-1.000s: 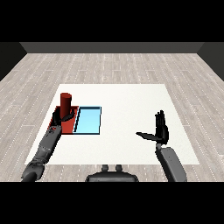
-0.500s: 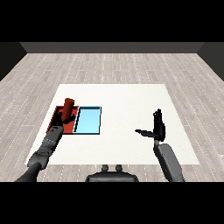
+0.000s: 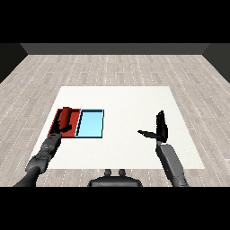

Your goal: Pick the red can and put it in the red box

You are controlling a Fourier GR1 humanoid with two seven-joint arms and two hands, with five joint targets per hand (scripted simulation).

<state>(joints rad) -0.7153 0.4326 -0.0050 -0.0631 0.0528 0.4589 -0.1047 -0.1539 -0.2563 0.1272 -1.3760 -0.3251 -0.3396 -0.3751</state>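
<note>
Two trays lie side by side on the white table [image 3: 134, 96], at about nine o'clock from its centre: a red tray [image 3: 58, 121] left, a light blue tray [image 3: 90, 124] right. The red can [image 3: 68, 117] lies tipped inside the red tray. The left hand [image 3: 63, 128] rests at its six o'clock end; whether its fingers are curled, I cannot tell. The right hand [image 3: 160, 130] hovers at four o'clock, fingers straight, thumb spread.

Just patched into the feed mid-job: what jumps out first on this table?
The red tray and the light blue tray side by side at the table's left. The red can lies in the red tray with the left hand at it. The right hand is raised, fingers straight, over bare table at the right.
</note>
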